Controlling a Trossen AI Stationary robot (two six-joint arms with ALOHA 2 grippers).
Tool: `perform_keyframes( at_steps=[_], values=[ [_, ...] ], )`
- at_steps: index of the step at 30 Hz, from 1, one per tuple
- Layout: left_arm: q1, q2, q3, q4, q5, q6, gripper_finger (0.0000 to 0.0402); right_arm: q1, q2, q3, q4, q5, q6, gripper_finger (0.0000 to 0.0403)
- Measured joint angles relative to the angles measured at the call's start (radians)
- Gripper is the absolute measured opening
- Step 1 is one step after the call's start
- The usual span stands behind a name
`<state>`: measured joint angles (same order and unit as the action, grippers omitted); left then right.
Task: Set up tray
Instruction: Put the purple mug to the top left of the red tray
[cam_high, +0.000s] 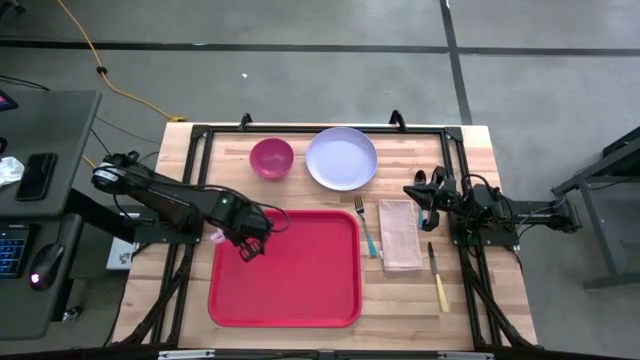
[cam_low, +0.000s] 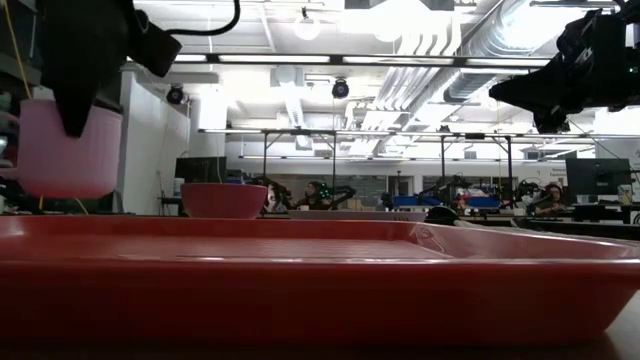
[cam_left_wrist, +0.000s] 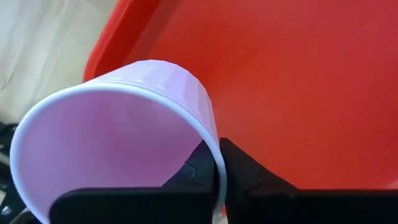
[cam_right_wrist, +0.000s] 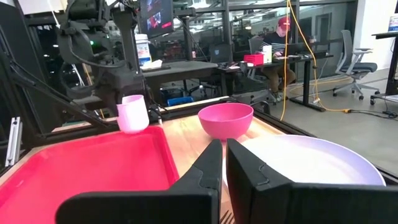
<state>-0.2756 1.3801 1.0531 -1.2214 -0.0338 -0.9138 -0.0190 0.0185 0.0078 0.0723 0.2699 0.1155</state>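
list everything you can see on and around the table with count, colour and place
tray: 1, red, middle of the table toward its near edge
cup: 1, pale pink, held above the tray's left rim
bowl: 1, magenta, on the table beyond the tray's far left corner
plate: 1, pale lavender, right of the bowl
fork: 1, light blue handle, just right of the tray
napkin: 1, tan, right of the fork
knife: 1, yellow handle, right of the napkin
people: a few, far off in the room behind the table
left gripper: 1, dark, shut on the cup's rim
right gripper: 1, dark, shut, raised near the table's right side
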Motion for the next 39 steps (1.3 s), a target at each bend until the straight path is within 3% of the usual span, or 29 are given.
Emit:
perform_keyframes(
  at_steps=[8, 16, 23, 32, 39],
  values=[
    [0.000, 0.001, -0.052, 0.006, -0.048, 0.000, 0.0021, 0.000, 0.000, 0.000, 0.000, 0.000, 0.000, 0.0000],
    [0.000, 0.001, -0.089, 0.071, -0.024, 0.000, 0.0051, 0.000, 0.000, 0.000, 0.000, 0.000, 0.000, 0.0000],
    [0.000, 0.001, -0.089, 0.073, -0.036, 0.001, 0.0026, 0.000, 0.000, 0.000, -0.001, 0.000, 0.000, 0.0000],
    [0.000, 0.001, -0.089, 0.074, -0.056, 0.019, 0.0055, 0.000, 0.000, 0.000, -0.001, 0.000, 0.000, 0.0000],
    [0.000, 0.001, -0.089, 0.073, -0.055, 0.019, 0.0036, 0.000, 0.000, 0.000, -0.001, 0.000, 0.000, 0.0000]
  ],
)
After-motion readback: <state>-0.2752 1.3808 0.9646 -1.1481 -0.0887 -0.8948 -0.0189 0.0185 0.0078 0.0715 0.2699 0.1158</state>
